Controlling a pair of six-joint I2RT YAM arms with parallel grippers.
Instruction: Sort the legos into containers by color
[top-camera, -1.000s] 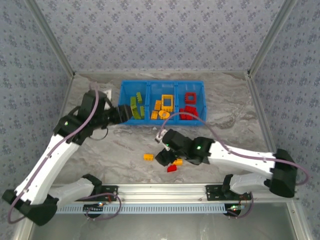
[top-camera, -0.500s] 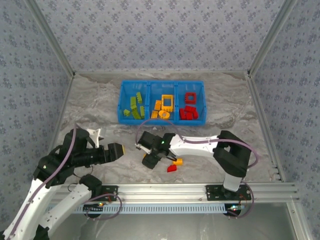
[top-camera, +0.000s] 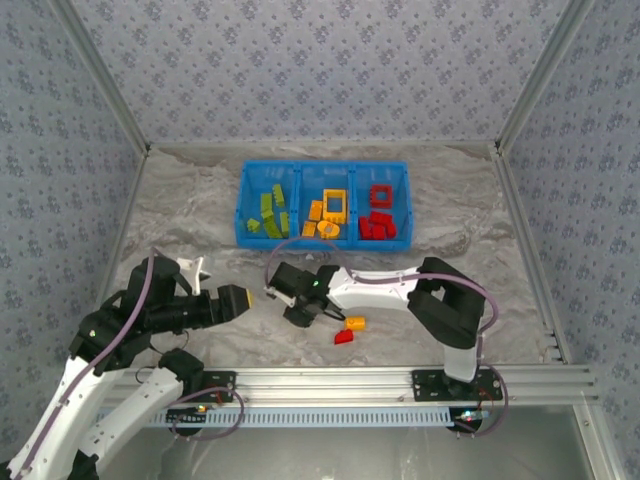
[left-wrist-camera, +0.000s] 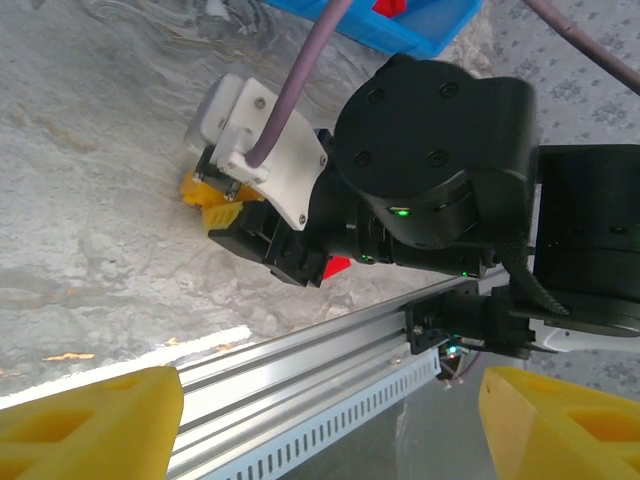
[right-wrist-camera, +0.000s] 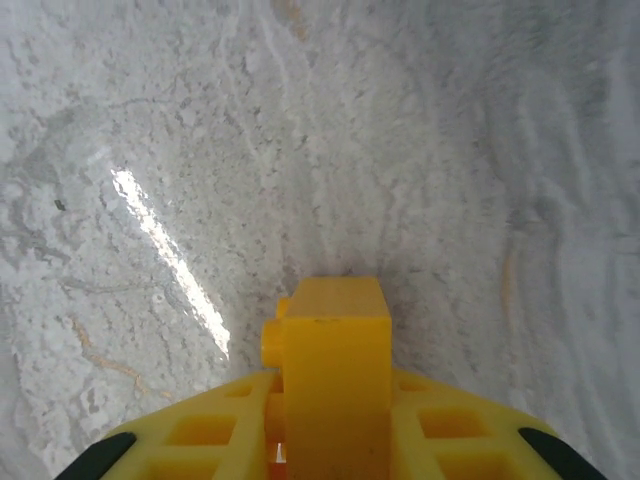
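blue bin (top-camera: 300, 243); orange lego (top-camera: 355, 323), red lego (top-camera: 344, 337) loose

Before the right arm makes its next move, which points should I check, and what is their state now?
1. The right tool grips the yellow brick: ok.
2. This brick is lifted off the table: cannot tell.
3. The middle compartment has free room: ok.
4. The left tool is open, apart from the right tool: ok.
5. No loose bricks on the table: not ok, an orange brick and a red brick lie there.
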